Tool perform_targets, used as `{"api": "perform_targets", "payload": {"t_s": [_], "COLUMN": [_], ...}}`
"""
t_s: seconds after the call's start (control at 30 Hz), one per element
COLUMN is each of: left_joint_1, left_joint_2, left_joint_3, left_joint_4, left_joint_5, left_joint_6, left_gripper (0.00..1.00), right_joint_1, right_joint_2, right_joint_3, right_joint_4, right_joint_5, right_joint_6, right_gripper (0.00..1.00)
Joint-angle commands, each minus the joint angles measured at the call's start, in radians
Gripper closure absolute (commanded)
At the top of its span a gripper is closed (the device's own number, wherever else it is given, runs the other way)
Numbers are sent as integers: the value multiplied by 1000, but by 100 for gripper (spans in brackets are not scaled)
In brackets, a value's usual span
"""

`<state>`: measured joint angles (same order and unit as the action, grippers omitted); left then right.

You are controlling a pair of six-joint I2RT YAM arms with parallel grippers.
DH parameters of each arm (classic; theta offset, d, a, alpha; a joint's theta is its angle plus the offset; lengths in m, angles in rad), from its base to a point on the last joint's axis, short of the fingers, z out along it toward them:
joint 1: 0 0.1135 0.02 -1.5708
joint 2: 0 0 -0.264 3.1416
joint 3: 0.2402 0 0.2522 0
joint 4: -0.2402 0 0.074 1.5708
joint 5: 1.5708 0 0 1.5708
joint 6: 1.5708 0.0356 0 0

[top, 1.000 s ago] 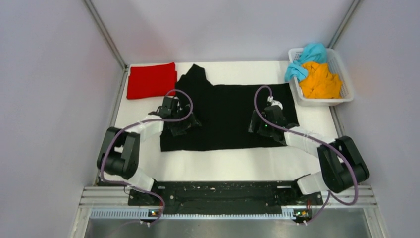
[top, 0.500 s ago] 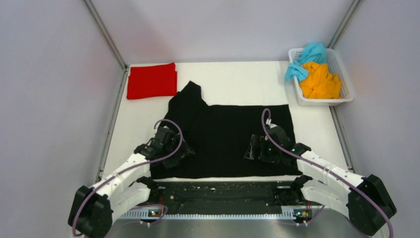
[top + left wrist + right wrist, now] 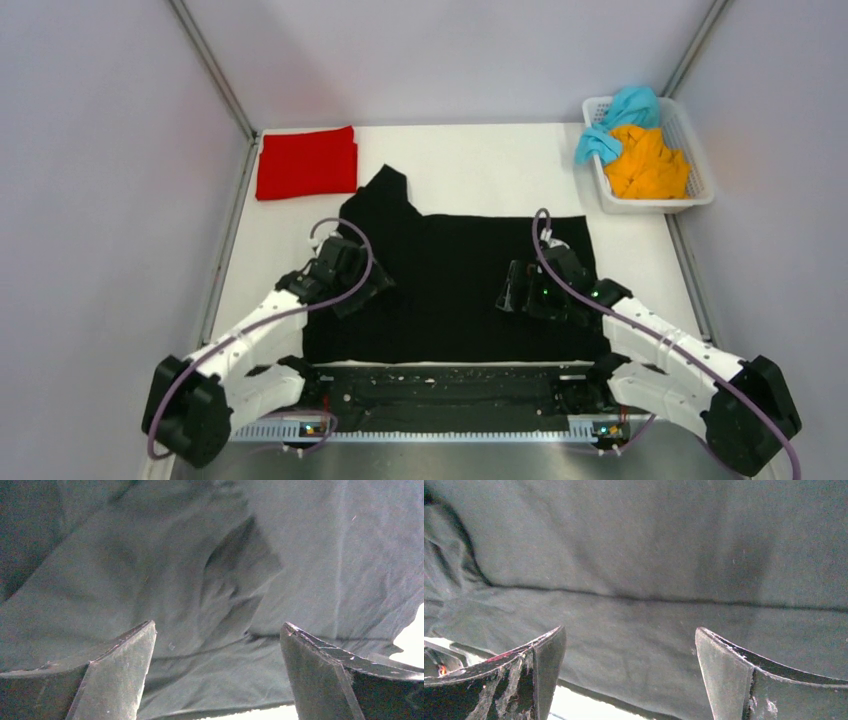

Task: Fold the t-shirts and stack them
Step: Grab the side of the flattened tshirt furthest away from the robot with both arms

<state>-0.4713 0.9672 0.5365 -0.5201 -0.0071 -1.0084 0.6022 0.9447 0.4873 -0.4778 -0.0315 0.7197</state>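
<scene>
Black short-sleeved cloth t-shirt (image 3: 460, 285): where on the white table (image 3: 480, 160) does it lie? (Reader)

Spread flat over the near half, its near edge at the table's 6 o'clock border. Its long axis runs from 9 to 3 o'clock, and one sleeve juts toward 11 o'clock. The folded red cloth t-shirt (image 3: 306, 162) rests apart at 11 o'clock. The crumpled orange cloth t-shirt (image 3: 648, 162) and teal cloth t-shirt (image 3: 625, 110) sit in the white plastic mesh basket (image 3: 697, 150) at 2 o'clock. (Legend)

And the grippers? (Reader)

The left gripper (image 3: 362, 285) stands over the 9 o'clock end, just below the sleeve. The right gripper (image 3: 515, 292) stands over the cloth toward 3 o'clock, inside the shirt's edge. Both have their fingers spread wide with nothing between them, and each wrist view shows dark cloth and some white table. Whether the tips touch the cloth cannot be told. (Legend)

Which relation governs the coming move? (Reader)

Probably this: the arms sit toward opposite ends of the long axis, each nearer its own end, with the near edge toward 6 o'clock from both. A fold across the short axis would call for each gripper to pinch at its own end and carry the cloth level toward 12 o'clock. The 9 o'clock end is wrinkled, so that side may lift unevenly. (Legend)
</scene>
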Motion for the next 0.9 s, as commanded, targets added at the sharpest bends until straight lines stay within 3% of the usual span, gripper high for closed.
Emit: {"api": "perform_targets", "payload": {"t_s": [0.0, 0.23, 0.47, 0.57, 0.87], "left_joint_1": [1, 70, 147, 178, 188], "left_joint_2": [188, 473, 730, 836, 1027], "left_joint_3": [136, 394, 619, 718, 1146], "left_joint_4": [99, 88, 88, 71, 52], "left_joint_5": [-98, -119, -75, -14, -16], "left_joint_6": [87, 217, 326, 368, 540], "left_gripper": [1, 1, 1, 1, 1], "right_joint_1": [12, -44, -217, -265, -349], "right_joint_2": [50, 158, 240, 243, 333], "right_joint_3": [81, 100, 183, 227, 346], "right_joint_4": [69, 203, 236, 233, 203], "right_joint_5": [48, 4, -32, -2, 105], "right_joint_6": [-26, -34, -87, -123, -218], "right_gripper": [1, 1, 1, 1, 1]}}
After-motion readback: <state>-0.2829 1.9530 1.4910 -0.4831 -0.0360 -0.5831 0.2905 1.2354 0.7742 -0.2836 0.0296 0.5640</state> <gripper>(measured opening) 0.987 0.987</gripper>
